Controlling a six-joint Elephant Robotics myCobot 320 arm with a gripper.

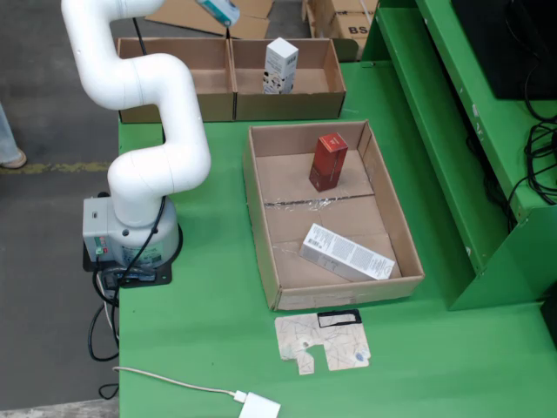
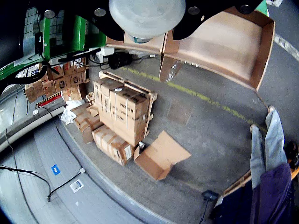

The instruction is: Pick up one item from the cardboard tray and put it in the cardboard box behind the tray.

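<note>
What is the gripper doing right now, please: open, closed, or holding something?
Gripper: cannot be told. Only its teal tip shows at the top edge of the fixed view, and no item is visibly held in either view.

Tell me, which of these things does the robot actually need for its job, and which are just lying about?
Part of the job:
cardboard tray
red box standing in it
white carton lying in it
cardboard boxes behind, one holding a white box

Just lying about:
flat cardboard scrap
white adapter and cable
stacked cartons on the floor

The white arm (image 1: 144, 131) rises bent from its base, wrist beyond the picture's top.
</note>
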